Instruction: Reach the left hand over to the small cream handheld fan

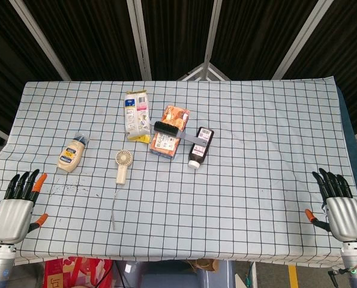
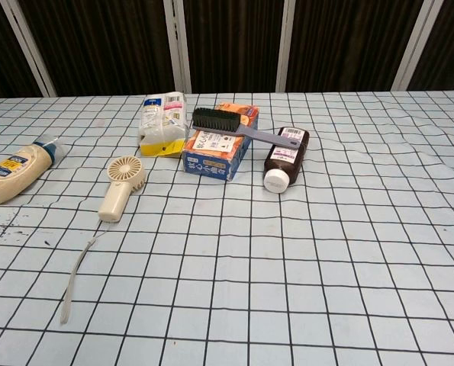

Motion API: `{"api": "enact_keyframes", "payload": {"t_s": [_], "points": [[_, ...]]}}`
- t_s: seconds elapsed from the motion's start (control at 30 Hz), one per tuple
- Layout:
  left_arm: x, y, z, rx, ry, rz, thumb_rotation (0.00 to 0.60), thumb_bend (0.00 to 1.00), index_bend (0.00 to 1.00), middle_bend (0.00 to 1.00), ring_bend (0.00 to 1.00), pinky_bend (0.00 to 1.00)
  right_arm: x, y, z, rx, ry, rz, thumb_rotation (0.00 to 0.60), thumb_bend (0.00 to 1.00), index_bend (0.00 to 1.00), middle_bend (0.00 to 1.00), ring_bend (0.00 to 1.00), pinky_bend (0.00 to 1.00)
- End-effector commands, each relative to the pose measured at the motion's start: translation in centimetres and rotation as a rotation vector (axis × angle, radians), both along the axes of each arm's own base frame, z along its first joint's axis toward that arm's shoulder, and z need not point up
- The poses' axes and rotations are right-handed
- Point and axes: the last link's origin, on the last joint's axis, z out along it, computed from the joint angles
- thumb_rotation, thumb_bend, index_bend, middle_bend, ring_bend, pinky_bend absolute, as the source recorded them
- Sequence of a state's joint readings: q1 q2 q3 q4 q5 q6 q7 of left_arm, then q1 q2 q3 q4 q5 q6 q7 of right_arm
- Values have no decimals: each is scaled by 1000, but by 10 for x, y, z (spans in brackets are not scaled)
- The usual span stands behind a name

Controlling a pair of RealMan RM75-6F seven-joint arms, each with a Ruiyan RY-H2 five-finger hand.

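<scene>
The left robot hand (image 1: 15, 210) rests at the worktop's (image 1: 256, 156) near left corner, fingers spread and holding nothing, so the reach looks not yet begun; the whole move across to the fan remains. Just beyond it, near the left edge, a squeeze bottle (image 1: 72, 154) lies on its side, cap on, contents unreadable. The cream handheld fan (image 1: 122, 164) lies flat left of centre, handle toward the near edge, with its strap (image 1: 114, 210) trailing nearer still. Behind it sit a sealed pouch (image 1: 136, 114), an orange box (image 1: 170, 138) with a brush (image 1: 166, 130) laid across it, and a dark bottle (image 1: 199, 146) on its side, capped. The right robot hand (image 1: 340, 207) rests open and empty at the near right corner.
</scene>
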State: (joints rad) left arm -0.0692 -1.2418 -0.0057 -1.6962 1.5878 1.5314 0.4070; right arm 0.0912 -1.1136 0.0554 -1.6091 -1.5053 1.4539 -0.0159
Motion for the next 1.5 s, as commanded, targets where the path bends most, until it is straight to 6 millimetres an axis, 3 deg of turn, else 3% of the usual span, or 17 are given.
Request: {"api": "enact_keyframes", "payload": {"t_s": [0.03, 0.37, 0.4, 0.43, 0.5, 0.57, 0.67, 0.8, 0.97, 1.17, 1.5], "points": [[0, 0, 0, -2, 1, 2, 600, 105, 0, 0, 0, 0, 0, 0, 0, 0, 0, 0, 600, 278, 36, 0, 0, 0], [5, 5, -4, -10, 2, -9, 600, 107, 0, 24, 0, 5, -1, 2, 0, -3, -2, 1, 600, 278, 36, 0, 0, 0], [8, 8, -5, -12, 5, -15, 600, 123, 0, 73, 5, 30, -1, 2, 0, -3, 0, 1, 600, 278, 35, 0, 0, 0], [9, 10, -6, -14, 6, -15, 600, 166, 0, 211, 55, 114, -1, 1, 0, -3, 0, 1, 600, 279, 35, 0, 0, 0], [14, 18, -8, -12, 15, -18, 600, 271, 0, 533, 263, 340, -1, 1, 0, -2, -2, 1, 600, 280, 35, 0, 0, 0], [20, 29, -12, -12, 28, -27, 600, 365, 0, 756, 482, 518, -1, 1, 0, -1, -1, 2, 600, 279, 36, 0, 0, 0], [29, 49, -27, -58, 8, 6, 600, 488, 5, 865, 596, 610, 0, 0, 0, 3, -2, 3, 600, 279, 36, 0, 0, 0], [45, 77, -51, -144, 11, 49, 600, 629, 66, 920, 656, 677, 0, -1, 0, 6, -4, 3, 600, 279, 36, 0, 0, 0], [61, 100, -81, -205, 60, 58, 600, 725, 161, 951, 690, 714, -1, -1, 1, 10, -10, 3, 600, 279, 36, 0, 0, 0], [77, 114, -115, -250, 82, 81, 600, 732, 171, 953, 694, 714, -1, -1, 1, 15, -19, 4, 600, 279, 35, 0, 0, 0], [91, 120, -144, -289, 104, 89, 600, 732, 168, 953, 693, 714, -2, -1, 2, 19, -23, 5, 600, 279, 37, 0, 0, 0]]}}
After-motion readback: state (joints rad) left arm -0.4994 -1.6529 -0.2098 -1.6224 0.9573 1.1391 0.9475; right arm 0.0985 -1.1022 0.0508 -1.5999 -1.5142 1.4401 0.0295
